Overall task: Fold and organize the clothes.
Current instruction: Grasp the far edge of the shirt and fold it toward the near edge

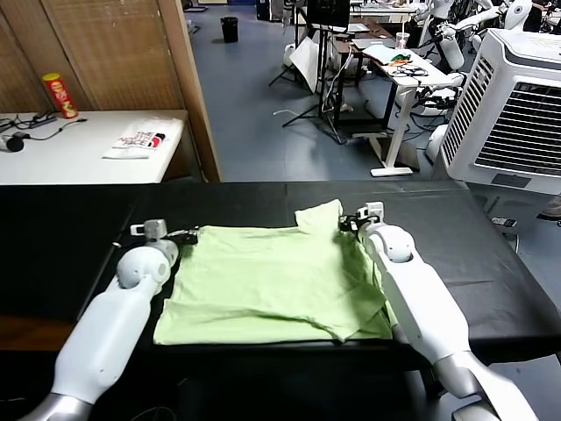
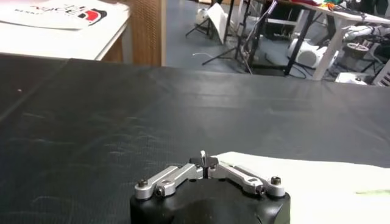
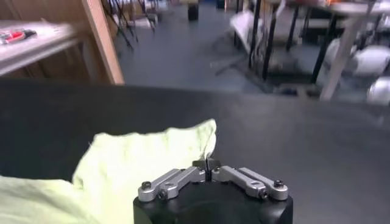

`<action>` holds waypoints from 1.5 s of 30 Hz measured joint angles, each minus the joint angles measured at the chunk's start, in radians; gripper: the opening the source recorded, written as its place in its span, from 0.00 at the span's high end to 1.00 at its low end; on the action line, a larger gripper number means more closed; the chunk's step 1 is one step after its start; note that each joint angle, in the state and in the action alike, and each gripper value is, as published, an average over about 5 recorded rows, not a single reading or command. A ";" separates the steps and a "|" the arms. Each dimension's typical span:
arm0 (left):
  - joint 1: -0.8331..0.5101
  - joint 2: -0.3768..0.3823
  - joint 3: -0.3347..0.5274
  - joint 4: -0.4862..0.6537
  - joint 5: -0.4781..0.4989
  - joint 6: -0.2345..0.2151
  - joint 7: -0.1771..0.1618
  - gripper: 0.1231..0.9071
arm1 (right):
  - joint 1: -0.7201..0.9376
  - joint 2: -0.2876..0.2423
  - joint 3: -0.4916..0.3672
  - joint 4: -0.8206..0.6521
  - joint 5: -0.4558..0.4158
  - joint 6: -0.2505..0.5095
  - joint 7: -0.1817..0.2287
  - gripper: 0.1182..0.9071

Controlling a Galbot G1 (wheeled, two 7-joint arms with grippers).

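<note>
The black counter carries the mint T-shirt, spread flat mid-counter. Left end effector is clamped on the T-shirt's far left corner; right end effector is clamped on its raised far right corner.

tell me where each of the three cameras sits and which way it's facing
Head view: on the robot's head, looking forward and down at the pale mint-green cotton T-shirt on the black table; both white arms show.
Left wrist view: on the left arm, looking across the table toward the room; the shut left gripper at the shirt's edge.
Right wrist view: on the right arm, facing likewise; the shut right gripper at a raised shirt corner.
Shared: all three show shirt and table.
</note>
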 joint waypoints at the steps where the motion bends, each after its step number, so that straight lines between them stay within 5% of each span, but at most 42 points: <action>1: 0.004 0.004 -0.004 -0.009 -0.001 -0.002 0.000 1.00 | -0.014 -0.012 0.004 0.026 0.009 0.003 -0.001 0.99; 20: 0.262 0.180 -0.122 -0.386 -0.050 0.013 -0.022 1.00 | -0.383 -0.264 0.146 0.529 0.116 -0.089 0.021 0.99; 29: 0.450 0.219 -0.196 -0.572 -0.032 0.036 -0.054 1.00 | -0.539 -0.302 0.213 0.678 0.130 -0.196 0.082 0.99; 45: 0.744 0.197 -0.286 -0.748 0.069 0.047 -0.047 1.00 | -0.694 -0.298 0.258 0.748 0.116 -0.229 0.079 0.99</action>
